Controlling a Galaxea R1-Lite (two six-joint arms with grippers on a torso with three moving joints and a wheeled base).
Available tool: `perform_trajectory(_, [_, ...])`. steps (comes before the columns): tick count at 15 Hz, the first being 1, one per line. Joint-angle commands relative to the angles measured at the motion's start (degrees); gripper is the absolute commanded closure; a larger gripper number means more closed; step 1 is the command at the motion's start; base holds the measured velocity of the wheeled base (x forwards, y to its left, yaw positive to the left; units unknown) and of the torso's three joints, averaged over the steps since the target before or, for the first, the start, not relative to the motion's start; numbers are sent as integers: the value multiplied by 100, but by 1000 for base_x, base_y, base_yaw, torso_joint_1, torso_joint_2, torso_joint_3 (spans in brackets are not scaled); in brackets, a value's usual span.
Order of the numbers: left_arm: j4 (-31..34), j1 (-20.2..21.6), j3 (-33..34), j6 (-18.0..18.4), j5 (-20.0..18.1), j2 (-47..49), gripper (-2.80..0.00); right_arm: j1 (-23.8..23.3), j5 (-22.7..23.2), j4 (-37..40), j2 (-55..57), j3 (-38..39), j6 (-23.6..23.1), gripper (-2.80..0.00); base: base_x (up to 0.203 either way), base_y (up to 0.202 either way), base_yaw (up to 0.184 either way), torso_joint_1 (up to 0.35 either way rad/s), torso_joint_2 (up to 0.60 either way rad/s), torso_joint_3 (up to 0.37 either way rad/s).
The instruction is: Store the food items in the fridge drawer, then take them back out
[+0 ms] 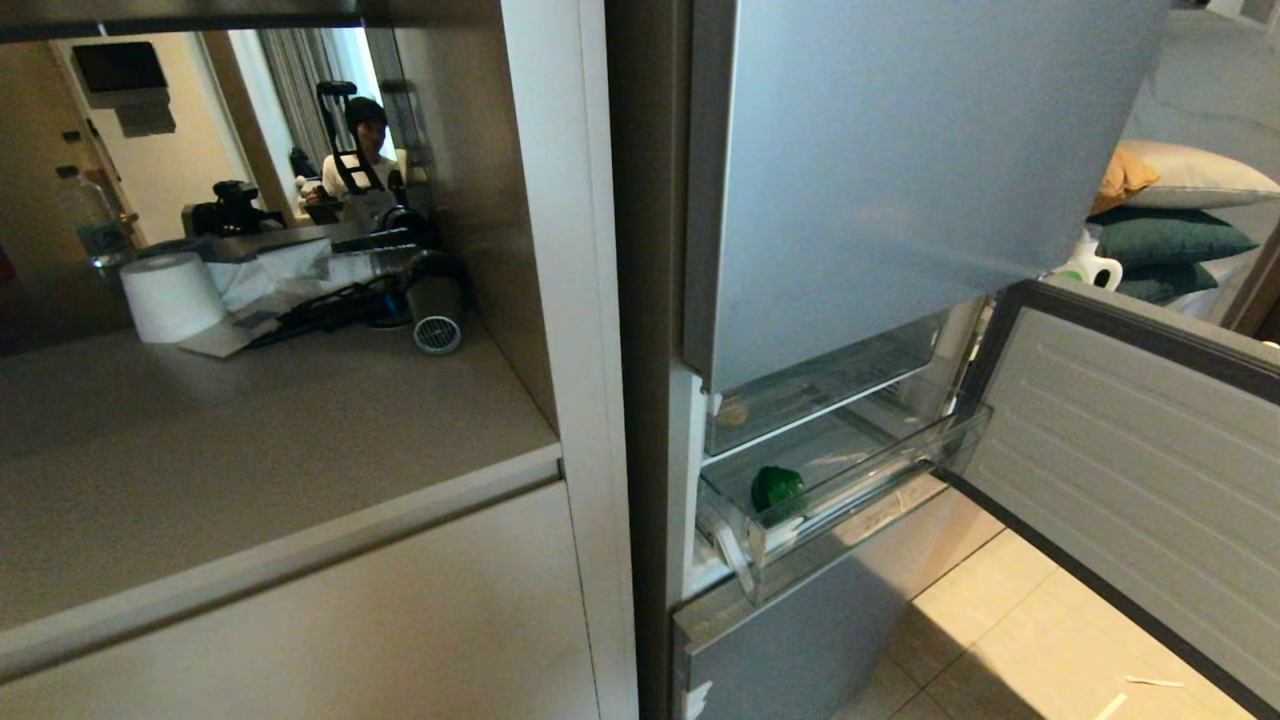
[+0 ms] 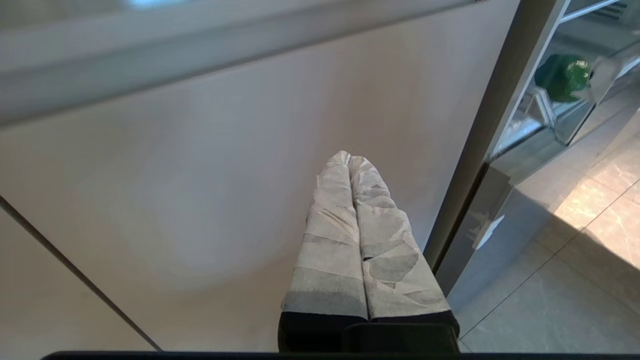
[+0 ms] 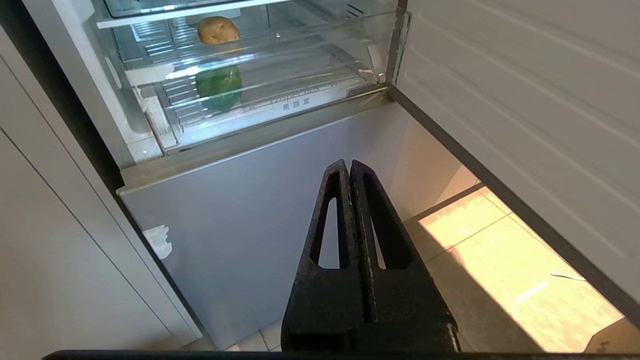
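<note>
The fridge drawer (image 1: 872,478), a clear bin, stands pulled out under the open fridge compartment. The dark green bell pepper (image 1: 777,488) (image 2: 562,77) (image 3: 218,86) lies in it near its left end. The tan potato (image 3: 218,30) (image 1: 733,410) sits farther back behind clear plastic; I cannot tell whether it is in the same bin. My left gripper (image 2: 348,156), its fingers wrapped in white tape, is shut and empty before a beige cabinet door. My right gripper (image 3: 346,162), black, is shut and empty below the drawer, facing the silver lower fridge front. Neither arm shows in the head view.
The fridge door (image 1: 1130,480) hangs open to the right over the tiled floor (image 1: 1000,620). Left of the fridge is a beige counter (image 1: 200,470) with a paper roll (image 1: 170,295), cables and a mirror showing a person (image 1: 365,130). Pillows (image 1: 1170,230) lie at the far right.
</note>
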Motion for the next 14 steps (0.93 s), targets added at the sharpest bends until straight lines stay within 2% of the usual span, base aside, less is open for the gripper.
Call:
perform_trajectory(1, [4,0,-1,-2,2,1,0,1,-5,6,-6,-3,2,0,0,0,0,151,-312,-156])
perform_trajectory(6, [13,0,-1,-2,-7,1,0,1,-6,6,-6,-3,11,0,0,0,0,111,-231,-122])
perform_trajectory(9, [13,0,-1,-2,-7,10,0,1,-4,4,-6,-3,-1,0,0,0,0,9,-40,-10])
perform_trajectory(12, [13,0,-1,-2,-7,1,0,1,26,-3,-6,6,-170,0,0,0,0,0,0,0])
perform_trajectory(14, [13,0,-1,-2,-7,1,0,-9,-35,24,24,-240,-540,0,0,0,0,0,0,0])
